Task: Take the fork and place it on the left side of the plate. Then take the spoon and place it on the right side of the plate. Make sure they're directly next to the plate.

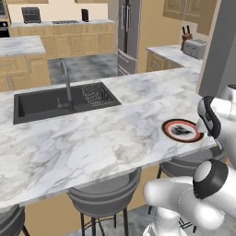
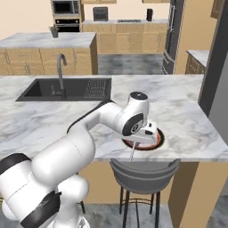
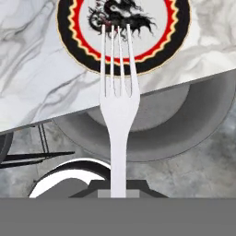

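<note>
The fork [image 3: 118, 99] is a slim silver-grey utensil. My gripper [image 3: 119, 188] is shut on its handle. Its tines hang down in front of the near rim of the plate [image 3: 73, 39], which has a red-and-black rim and a dark mottled centre. In the right base view my gripper [image 2: 136, 140] hangs at the counter's front edge just in front of the plate [image 2: 158, 139], and the fork [image 2: 132, 153] points down past the edge. The left base view shows the plate [image 1: 182, 130] near the counter's front right corner, beside my arm. The spoon is out of view.
The marble counter [image 2: 44, 124] has a dark sink [image 2: 67, 89] with a faucet [image 2: 60, 71] at the back left. A grey stool [image 2: 142, 171] stands under the counter's edge below the plate. A dark wall panel [image 2: 213, 67] rises at the right.
</note>
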Controlling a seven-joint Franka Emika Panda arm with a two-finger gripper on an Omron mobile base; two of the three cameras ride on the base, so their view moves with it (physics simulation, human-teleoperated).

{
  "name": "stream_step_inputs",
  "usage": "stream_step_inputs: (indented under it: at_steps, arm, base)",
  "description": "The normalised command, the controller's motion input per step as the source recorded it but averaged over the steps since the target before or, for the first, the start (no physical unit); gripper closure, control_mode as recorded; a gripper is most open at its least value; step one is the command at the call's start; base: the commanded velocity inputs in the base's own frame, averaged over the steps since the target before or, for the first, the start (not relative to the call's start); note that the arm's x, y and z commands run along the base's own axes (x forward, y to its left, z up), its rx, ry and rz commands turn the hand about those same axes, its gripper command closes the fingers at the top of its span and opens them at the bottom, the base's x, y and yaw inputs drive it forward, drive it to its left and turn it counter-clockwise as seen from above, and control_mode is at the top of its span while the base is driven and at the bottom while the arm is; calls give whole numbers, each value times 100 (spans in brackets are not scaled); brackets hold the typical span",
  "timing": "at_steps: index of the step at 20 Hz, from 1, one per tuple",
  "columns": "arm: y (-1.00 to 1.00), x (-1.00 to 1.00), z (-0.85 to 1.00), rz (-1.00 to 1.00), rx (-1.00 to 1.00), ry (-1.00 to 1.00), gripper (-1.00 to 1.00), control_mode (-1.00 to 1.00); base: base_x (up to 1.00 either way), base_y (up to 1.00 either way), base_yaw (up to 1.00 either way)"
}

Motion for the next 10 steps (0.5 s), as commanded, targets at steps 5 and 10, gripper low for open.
stream_step_inputs:
  at_steps: [5, 10]
  arm:
    - [0, 0, 0, 0, 0, 0, 100, 100]
    - [0, 0, 0, 0, 0, 0, 100, 100]
  base:
    - [18, -30, 12]
    - [0, -1, 0]
